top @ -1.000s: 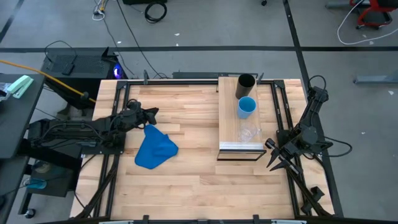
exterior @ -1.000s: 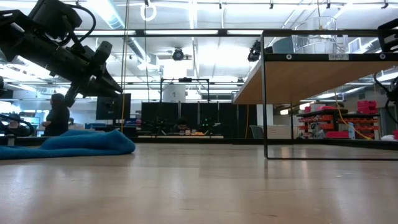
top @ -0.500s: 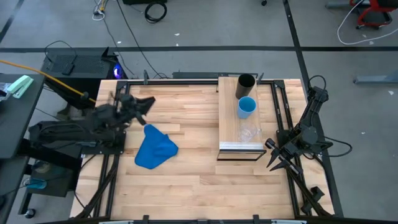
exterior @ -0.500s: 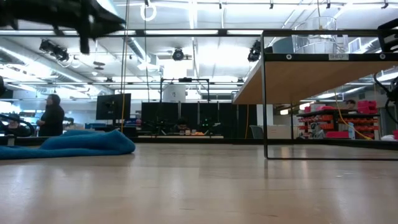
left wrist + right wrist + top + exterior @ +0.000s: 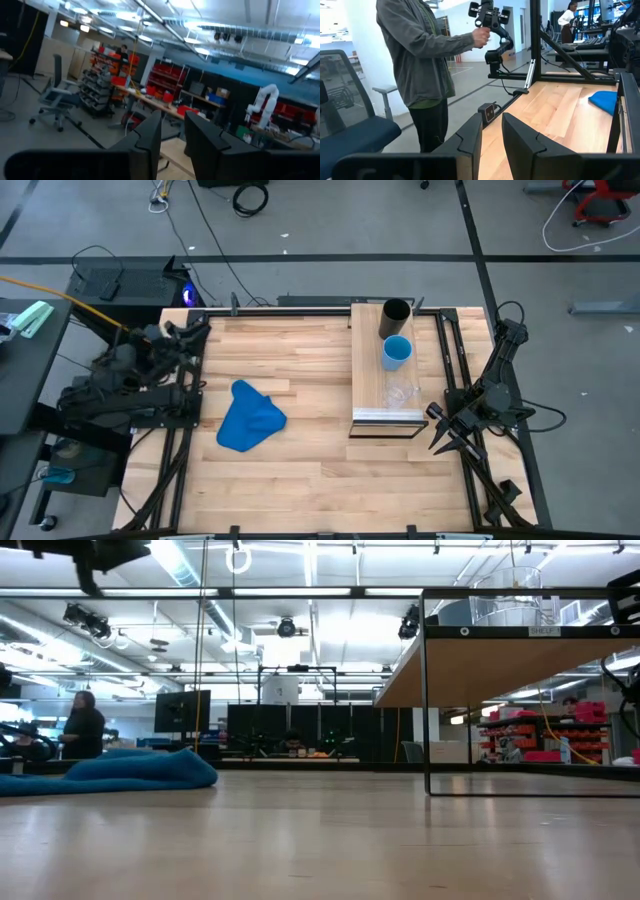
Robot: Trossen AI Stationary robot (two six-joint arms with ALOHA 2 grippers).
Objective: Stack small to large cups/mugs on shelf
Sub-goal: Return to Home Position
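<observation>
Three cups stand upright in a row on the shelf (image 5: pixel 371 385), a narrow light-wood plank with a silver front edge on a black frame. The black cup (image 5: pixel 397 311) is at the far end, the light-blue cup (image 5: pixel 396 352) in the middle, and the clear cup (image 5: pixel 402 393) nearest the front edge. In the low view the clear cup (image 5: pixel 505 595) shows on top of the shelf (image 5: pixel 530 635). My left gripper (image 5: pixel 200 328) (image 5: pixel 172 117) is part open, raised over the table's far-left corner. My right gripper (image 5: pixel 440 442) (image 5: pixel 491 120) is open, waiting at the right edge beside the shelf.
A crumpled blue cloth (image 5: pixel 250 417) (image 5: pixel 120 770) lies on the left half of the butcher-block tabletop (image 5: pixel 300 480). A person (image 5: pixel 420 65) stands beyond the table's edge holding a hand-held device. Black frame rails run along the table's sides.
My left arm has drawn back from above the blue cloth, rising and moving toward the table's far-left corner. In the low view it has left the middle height and shows only at the top edge. The cups, the cloth and my right arm have kept still.
</observation>
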